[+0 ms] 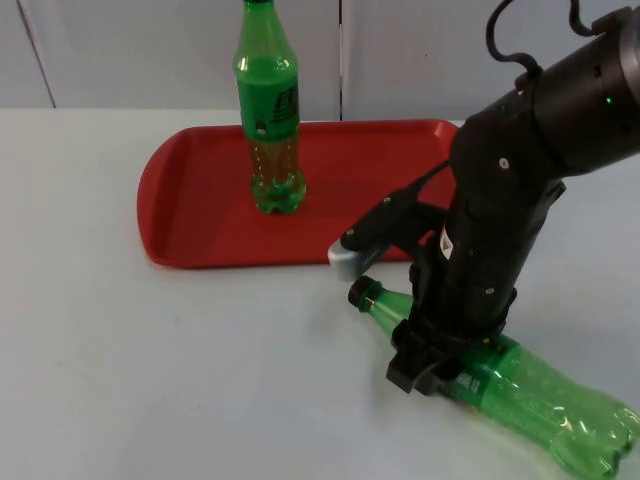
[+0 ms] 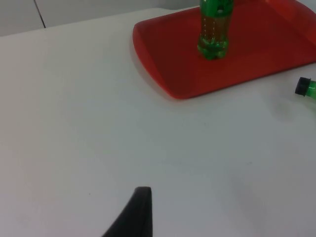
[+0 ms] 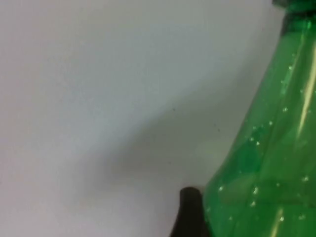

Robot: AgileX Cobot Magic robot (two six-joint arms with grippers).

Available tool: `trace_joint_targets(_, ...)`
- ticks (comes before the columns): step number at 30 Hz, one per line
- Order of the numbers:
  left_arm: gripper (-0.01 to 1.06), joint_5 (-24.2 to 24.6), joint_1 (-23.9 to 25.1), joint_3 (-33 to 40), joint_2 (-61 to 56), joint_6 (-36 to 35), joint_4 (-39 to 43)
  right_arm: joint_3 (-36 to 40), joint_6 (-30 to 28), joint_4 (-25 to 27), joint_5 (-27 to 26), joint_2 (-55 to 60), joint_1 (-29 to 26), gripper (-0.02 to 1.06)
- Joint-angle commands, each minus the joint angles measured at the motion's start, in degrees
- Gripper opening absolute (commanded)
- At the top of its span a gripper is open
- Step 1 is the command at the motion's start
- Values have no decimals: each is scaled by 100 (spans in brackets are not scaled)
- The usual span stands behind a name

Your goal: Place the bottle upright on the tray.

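A green bottle (image 1: pixel 515 385) with a black cap lies on its side on the white table, in front of the tray's right end, cap toward the tray. My right gripper (image 1: pixel 420 362) is down over its shoulder, just behind the neck, shut on it. One black fingertip (image 3: pixel 190 213) presses against the bottle's flank (image 3: pixel 269 163). The red tray (image 1: pixel 200 210) lies at the back centre. My left gripper (image 2: pixel 139 217) waits above bare table, well to the left of the tray (image 2: pixel 168 74); the lying bottle's cap (image 2: pixel 302 86) shows near that tray's front rim.
A second green bottle (image 1: pixel 270 110) with a label stands upright on the tray's middle, also seen from the left wrist (image 2: pixel 213 29). The tray's right half is bare. The grey partition wall runs behind the tray.
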Motion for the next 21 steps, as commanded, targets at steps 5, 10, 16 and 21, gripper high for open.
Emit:
trace_joint_targets(5,105,-31,-31,28,-23,-24,20,22,-75,-149,47,29,30,0)
trace_joint_targets(10,105,-31,-31,28,-23,-24,20,22,-85,-127,138,29,30,0)
trace_joint_targets(16,105,-31,-31,28,-23,-24,20,22,69,-103,150,29,30,0)
trace_joint_targets(21,105,-31,-31,28,-23,-24,20,22,69,-97,194,19,30,0)
